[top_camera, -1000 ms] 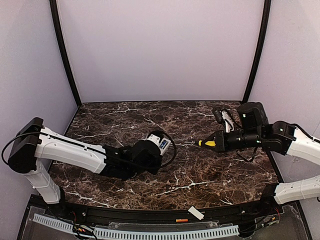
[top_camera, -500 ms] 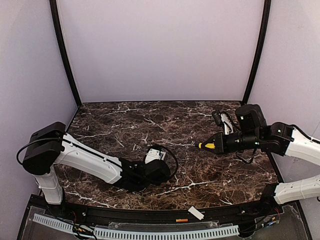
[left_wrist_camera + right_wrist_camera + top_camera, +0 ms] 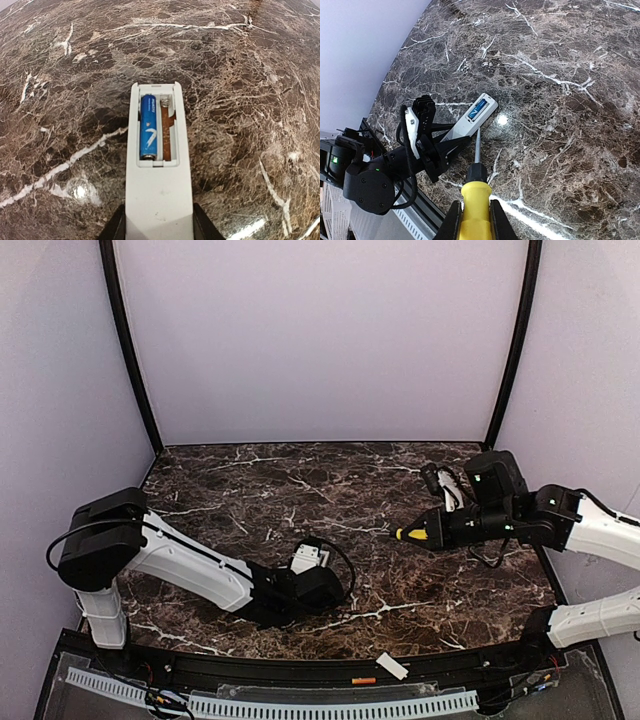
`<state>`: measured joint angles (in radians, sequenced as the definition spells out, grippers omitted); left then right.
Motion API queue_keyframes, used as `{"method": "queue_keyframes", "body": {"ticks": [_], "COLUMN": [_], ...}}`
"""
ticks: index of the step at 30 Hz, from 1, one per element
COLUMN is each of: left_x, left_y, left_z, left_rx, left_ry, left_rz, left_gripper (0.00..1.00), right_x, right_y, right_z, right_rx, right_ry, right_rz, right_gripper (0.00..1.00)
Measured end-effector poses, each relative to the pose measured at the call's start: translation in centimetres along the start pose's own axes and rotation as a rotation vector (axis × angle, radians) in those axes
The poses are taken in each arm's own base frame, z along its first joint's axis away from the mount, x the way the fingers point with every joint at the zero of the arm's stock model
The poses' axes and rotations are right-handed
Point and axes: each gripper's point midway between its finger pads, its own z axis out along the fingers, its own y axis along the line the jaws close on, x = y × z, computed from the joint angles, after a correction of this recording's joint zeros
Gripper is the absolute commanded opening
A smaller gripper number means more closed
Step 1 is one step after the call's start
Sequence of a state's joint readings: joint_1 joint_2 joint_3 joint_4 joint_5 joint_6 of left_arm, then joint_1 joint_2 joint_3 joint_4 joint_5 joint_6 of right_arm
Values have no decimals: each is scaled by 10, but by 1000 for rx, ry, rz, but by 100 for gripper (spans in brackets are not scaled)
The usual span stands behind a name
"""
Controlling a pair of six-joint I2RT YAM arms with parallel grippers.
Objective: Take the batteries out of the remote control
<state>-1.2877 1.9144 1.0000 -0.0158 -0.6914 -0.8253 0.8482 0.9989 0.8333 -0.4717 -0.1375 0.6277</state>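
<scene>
Black left claw (image 3: pixel 159 226), pinching: fingers (image 3: pixel 116 231) pressed on both long sides of the remote (image 3: pixel 159 200) at its near end.
Remote: white, back up, cover off, held low over the front left-centre of the table (image 3: pixel 250 480); whether it touches the surface cannot be told.
Compartment: blue battery (image 3: pixel 148 127) in the left slot as the wrist camera sees it; right slot bare, showing a spring (image 3: pixel 166 102) and a brown strip.
Right claw (image 3: pixel 475 220), pressed together on the yellow handle of a screwdriver (image 3: pixel 476 197). Shaft points toward the remote, tip apart from it. From above, this claw hangs over the table's right side, well apart from the left one.
Orange battery (image 3: pixel 363 680): on the black front ledge (image 3: pixel 300 668), off the marble; too small for detail.
Cover (image 3: pixel 391 667): short white plate, same ledge, just right of the orange battery.
Surface: dark brown marble with white veins, glossy, showing lamp glare.
Room: pale lilac walls (image 3: pixel 320 340) on three sides; black posts (image 3: pixel 130 360) at the rear corners; white perforated strip (image 3: pixel 250 705) along the front edge.
</scene>
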Motion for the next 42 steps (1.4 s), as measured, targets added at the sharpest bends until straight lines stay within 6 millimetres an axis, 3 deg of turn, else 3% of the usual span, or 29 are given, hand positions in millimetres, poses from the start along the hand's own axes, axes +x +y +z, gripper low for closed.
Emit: {"method": "queue_keyframes", "body": {"ticks": [6, 20, 36, 42], "left_x": [0, 4, -2, -22], "left_y": [-2, -8, -20, -28], "left_z": [2, 5, 2, -14], "left_rx": [-5, 15, 54, 136], "left_ry": [-4, 19, 41, 31], "left_rz": [-17, -34, -2, 15], "left_gripper": [23, 63, 67, 67], "right_x": [1, 4, -15, -15], "right_y": [-1, -5, 7, 7], "right_z": [1, 9, 2, 0], "right_rx": [3, 22, 11, 22], "right_ry": [4, 27, -4, 0], "right_rz": [1, 4, -5, -4], "right_gripper": [0, 0, 0, 0]}}
